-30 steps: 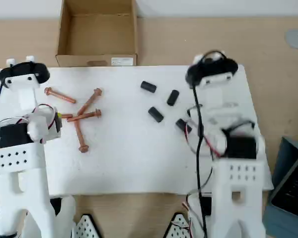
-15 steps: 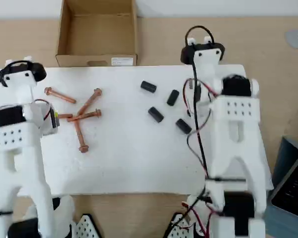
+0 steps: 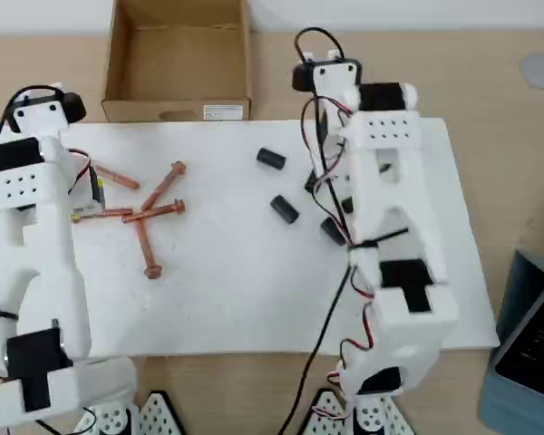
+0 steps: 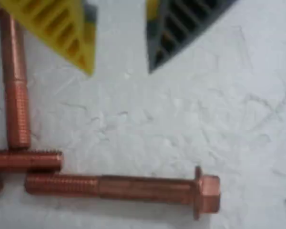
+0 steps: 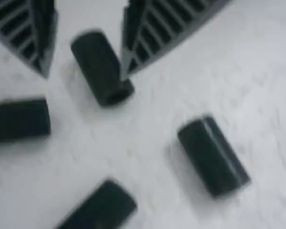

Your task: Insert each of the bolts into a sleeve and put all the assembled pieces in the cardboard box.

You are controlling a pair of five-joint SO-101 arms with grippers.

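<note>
Bolts (image 3: 154, 213), the copper ones, are lying in a loose crisscross heap on the left part of the white mat (image 3: 227, 290), and none of them is in a sleeve yet. The left gripper (image 4: 119, 67) hangs right over that heap, its yellow and dark fingers spread apart with nothing between them. Its wrist cam has one bolt (image 4: 124, 188) lying flat just beside the threaded ends of two others. The cardboard box (image 3: 163, 111) sits just past the mat's far edge, behind the bolts. Further right, four black sleeves (image 3: 271, 159) are scattered over the mat, all apart from each other. The right gripper (image 5: 83, 71) is down among them with its fingers wide open. One sleeve (image 5: 102, 67) lies in the gap, right by one finger, but whether it's touching is hard to tell.
</note>
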